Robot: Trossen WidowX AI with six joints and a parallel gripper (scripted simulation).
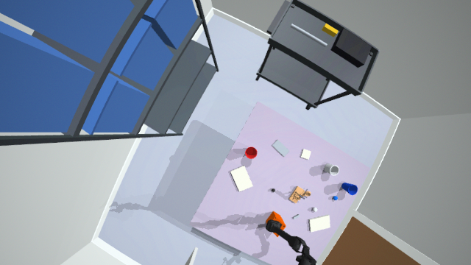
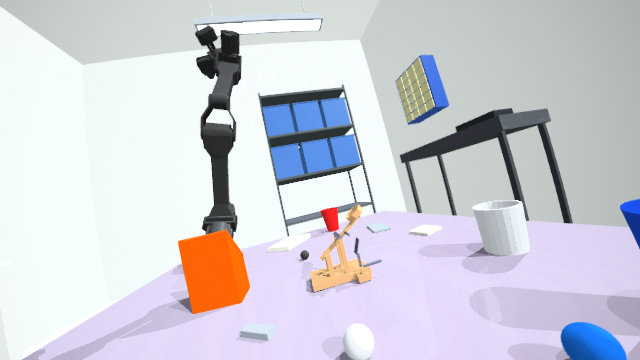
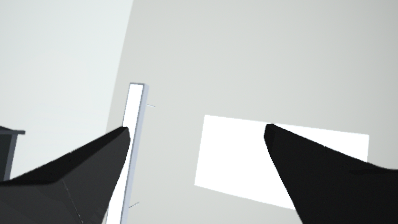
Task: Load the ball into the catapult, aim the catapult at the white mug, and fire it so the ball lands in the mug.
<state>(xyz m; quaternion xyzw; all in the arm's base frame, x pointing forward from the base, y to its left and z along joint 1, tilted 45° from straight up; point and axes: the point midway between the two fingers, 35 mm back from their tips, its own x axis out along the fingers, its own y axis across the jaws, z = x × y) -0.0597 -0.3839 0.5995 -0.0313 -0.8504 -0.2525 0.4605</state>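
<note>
The wooden catapult point(image 1: 293, 199) point(image 2: 325, 282) stands on the pale purple mat point(image 1: 265, 125) point(image 2: 425, 325), its throwing arm raised. The white mug point(image 1: 327, 168) point(image 2: 502, 230) stands upright some way from it. A white ball point(image 1: 313, 209) point(image 2: 358, 341), a black ball point(image 1: 273, 190) point(image 2: 304, 255) and a blue ball point(image 1: 335, 198) point(image 2: 592, 345) lie apart on the mat. Whether the catapult's cup holds anything cannot be told. My gripper point(image 3: 198, 132) point(image 2: 218, 37) is open and empty, high above the mat, pointing up at the ceiling.
An orange block point(image 1: 276, 218) point(image 2: 210, 272) is beside the arm's base. A red cup point(image 1: 251, 152) point(image 2: 330, 219) and a blue cup point(image 1: 347, 187) point(image 2: 632, 222) stand on the mat. Flat white and grey slabs lie around. A shelf and a dark table stand beyond the mat.
</note>
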